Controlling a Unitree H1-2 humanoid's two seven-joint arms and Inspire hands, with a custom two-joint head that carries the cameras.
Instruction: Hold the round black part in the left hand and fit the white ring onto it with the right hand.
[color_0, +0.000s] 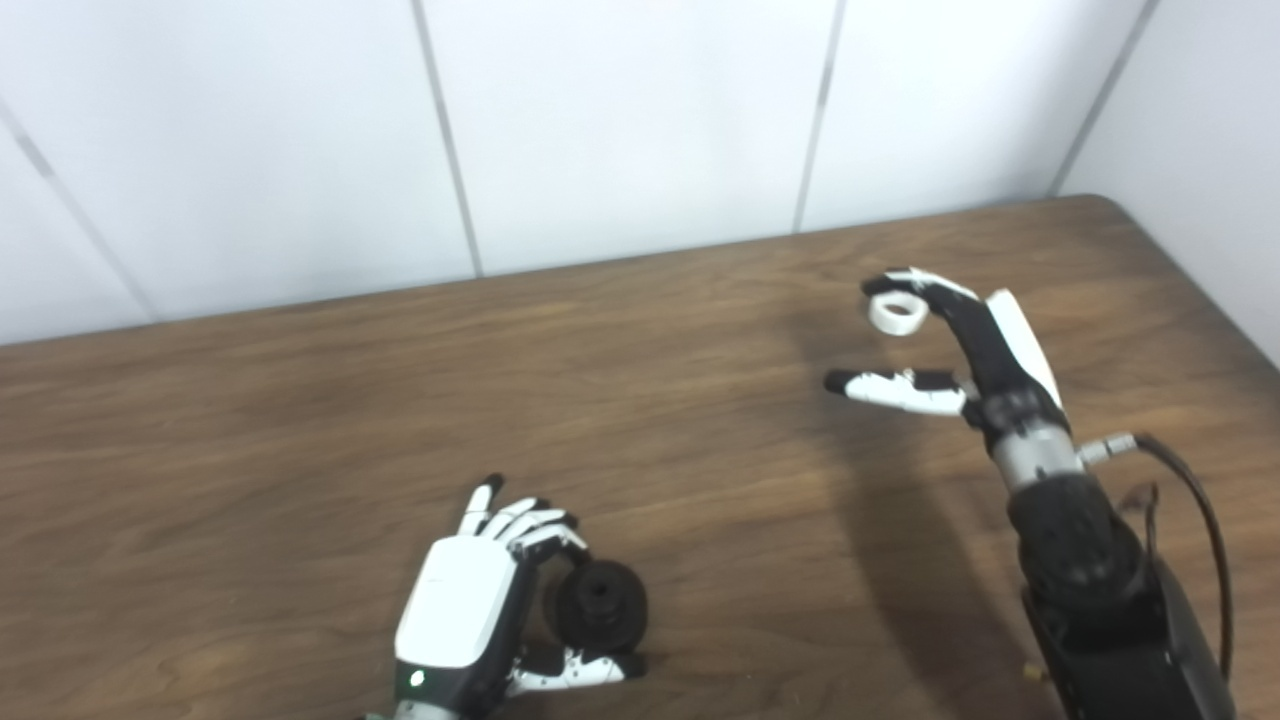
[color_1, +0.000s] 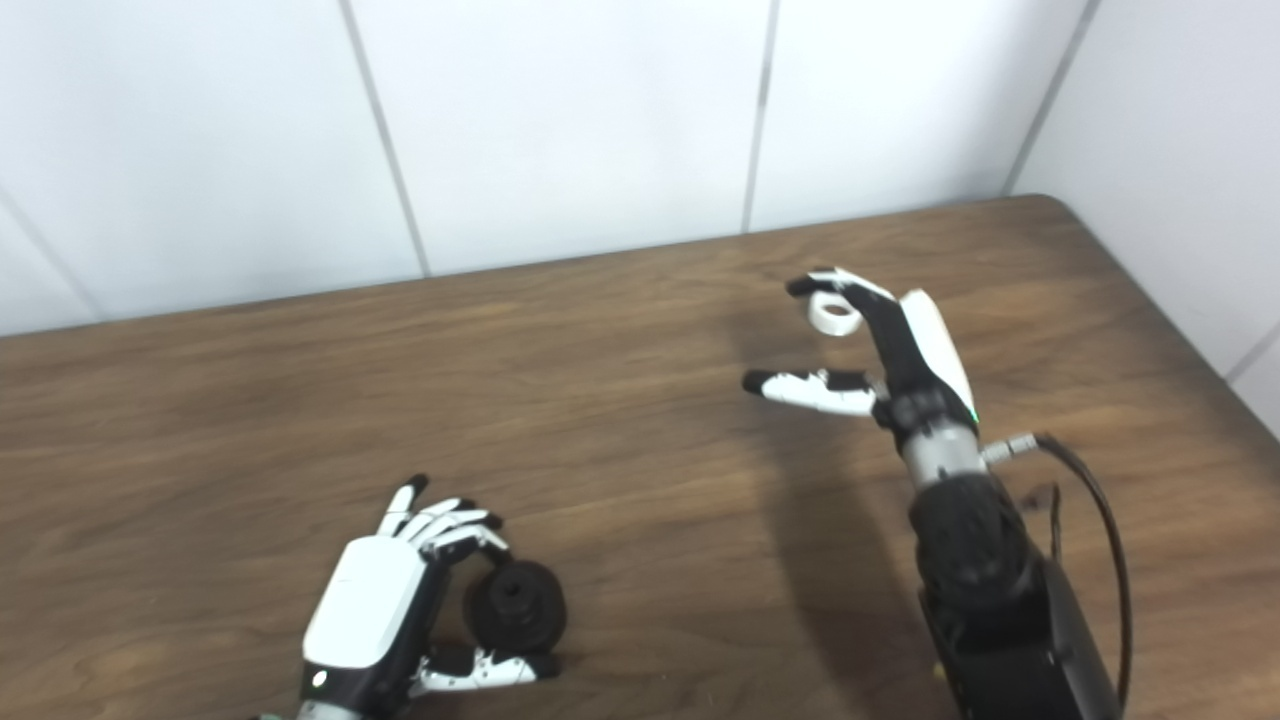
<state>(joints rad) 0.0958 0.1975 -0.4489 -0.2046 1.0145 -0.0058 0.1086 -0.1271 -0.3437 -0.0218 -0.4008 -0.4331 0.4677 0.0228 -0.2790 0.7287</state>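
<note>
The round black part (color_0: 600, 605) sits low at the table's near edge. My left hand (color_0: 470, 600) is shut on it, fingers curled over its top rim and thumb under its lower side. The white ring (color_0: 895, 313) is at the right of the table, right beneath the curled fingertips (color_0: 885, 285) of my right hand (color_0: 945, 345). That hand's thumb (color_0: 880, 388) points left, well apart from the ring, so nothing pinches it. I cannot tell whether the fingertips touch the ring.
The brown wooden table (color_0: 300, 420) runs back to a white panelled wall (color_0: 620, 120). Its right edge (color_0: 1200, 290) lies close beside my right arm. A black cable (color_0: 1205, 520) loops off the right wrist.
</note>
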